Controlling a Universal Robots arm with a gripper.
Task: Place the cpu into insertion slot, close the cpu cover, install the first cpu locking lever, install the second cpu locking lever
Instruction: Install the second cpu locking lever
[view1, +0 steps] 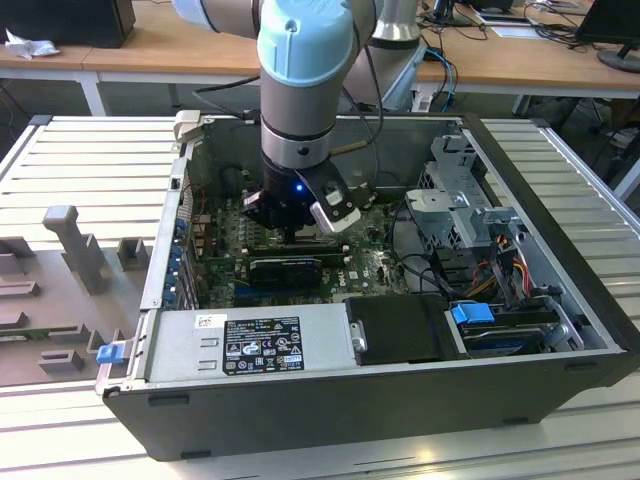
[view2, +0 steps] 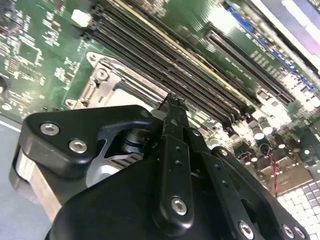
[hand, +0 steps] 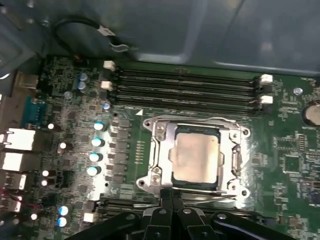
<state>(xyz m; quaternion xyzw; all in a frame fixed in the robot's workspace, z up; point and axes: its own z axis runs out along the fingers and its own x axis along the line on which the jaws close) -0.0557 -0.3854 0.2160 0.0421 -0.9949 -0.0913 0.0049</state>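
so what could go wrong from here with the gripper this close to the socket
The gripper sits at the edge of the cpu cover, which lies flat around the cpu. A slip sideways could scrape the chip's metal top. The memory slots and the small capacitors stand nearby, so a wide swing might knock them.

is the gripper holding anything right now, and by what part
Nothing is held. The gripper has its fingertips together with nothing between them, at the edge of the cpu cover, which lies closed over the cpu.
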